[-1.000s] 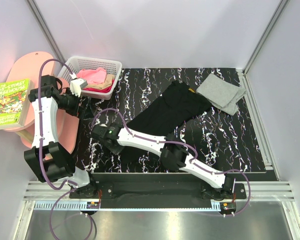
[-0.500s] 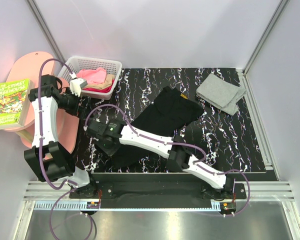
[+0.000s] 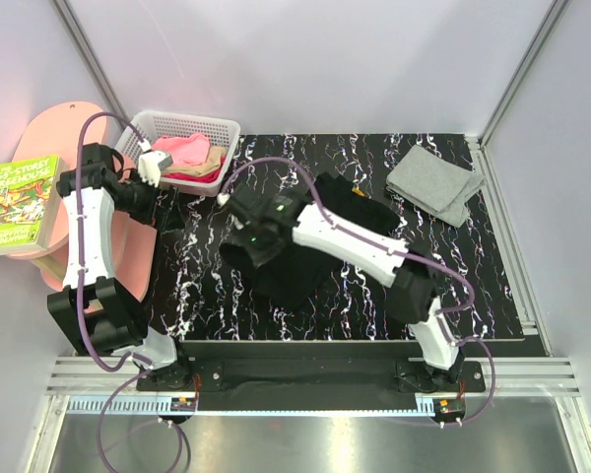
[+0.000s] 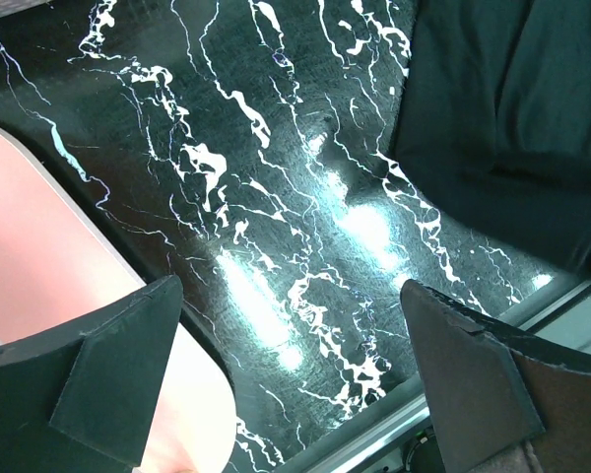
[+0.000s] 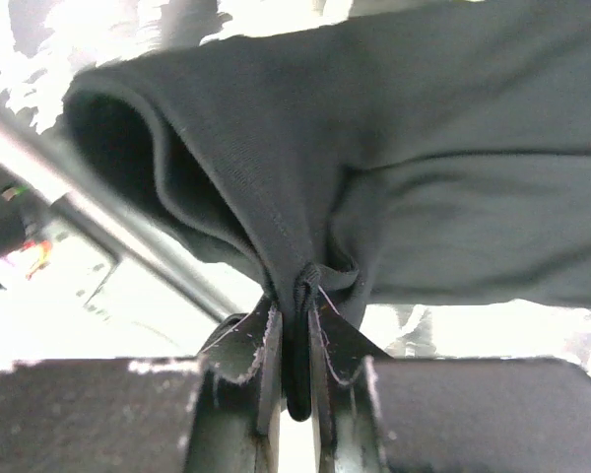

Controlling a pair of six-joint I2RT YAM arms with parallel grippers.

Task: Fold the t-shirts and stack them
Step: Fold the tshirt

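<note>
A black t-shirt (image 3: 294, 278) lies bunched in the middle of the black marbled mat. My right gripper (image 3: 244, 241) is above its left part, shut on a fold of its edge (image 5: 300, 281), and the cloth (image 5: 424, 148) hangs out from the jaws. A folded light grey t-shirt (image 3: 435, 182) lies at the back right of the mat. Pink, tan and red shirts (image 3: 182, 153) sit in a white basket. My left gripper (image 3: 167, 212) is open and empty over the mat's left edge (image 4: 288, 291). The black shirt (image 4: 512, 108) shows at the upper right of its view.
The white basket (image 3: 227, 133) stands at the back left corner. A pink round board (image 3: 49, 138) with a green book (image 3: 20, 202) is at the left, and its pink edge (image 4: 39, 286) shows under my left gripper. A metal rail (image 3: 305, 374) runs along the front.
My right gripper has carried the black shirt's edge from the mat's front left up and to the right, doubling the shirt over itself. The left arm has barely moved.
</note>
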